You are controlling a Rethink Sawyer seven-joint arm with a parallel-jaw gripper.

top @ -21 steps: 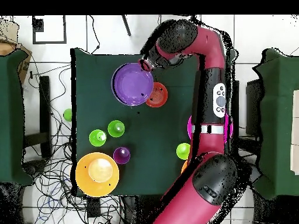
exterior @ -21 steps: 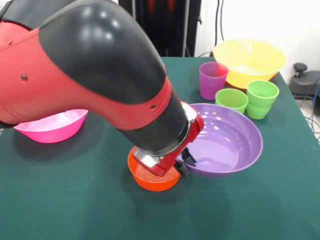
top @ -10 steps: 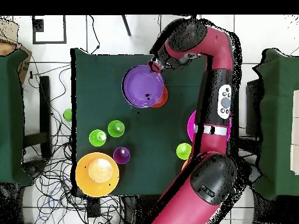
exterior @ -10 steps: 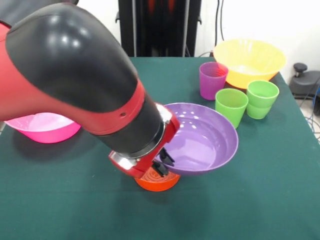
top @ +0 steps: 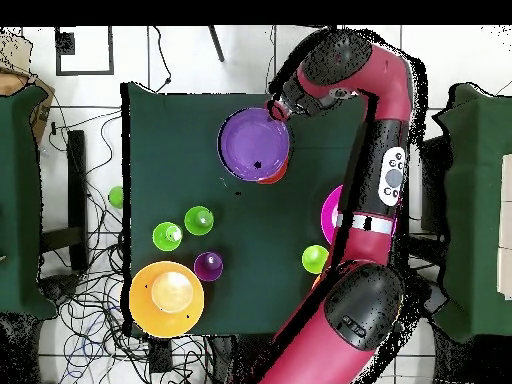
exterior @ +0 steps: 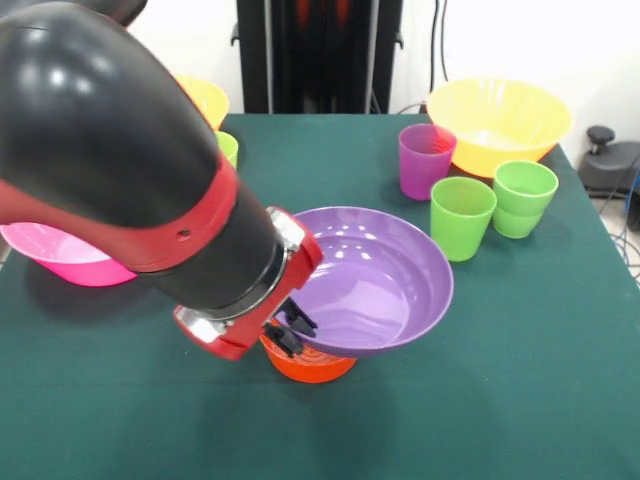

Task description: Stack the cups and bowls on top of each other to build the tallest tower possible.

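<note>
Claw point(exterior: 285, 332) of the red and black arm point(exterior: 120, 170) pinches the near-left rim of the purple bowl point(exterior: 370, 280), its black fingers point(exterior: 298, 320) closed over that edge. The purple bowl hangs slightly tilted right above the small orange bowl point(exterior: 308, 362), covering most of it; whether the two touch cannot be told. In the overhead view only a sliver of the small orange bowl point(top: 272, 177) shows past the edge of the purple bowl point(top: 254, 144), with the claw point(top: 276, 109) at the bowl's rim.

Taking the purple bowl as landmark in the front view: beyond it to the right stand two green cups point(exterior: 462, 216), with a third green cup nested under the farther one, and the translucent purple cup point(exterior: 426, 160) is just behind them. Farther back on that side sits a big orange-yellow bowl point(exterior: 497, 122) at the corner of the green surface point(exterior: 520, 400). To the bowl's left, partly behind the arm, lies the pink bowl point(exterior: 60, 255). Behind the arm, far to the left of the purple bowl, a second orange-yellow bowl point(exterior: 207, 97) and a yellow-green cup point(exterior: 228, 147) peek out.
</note>
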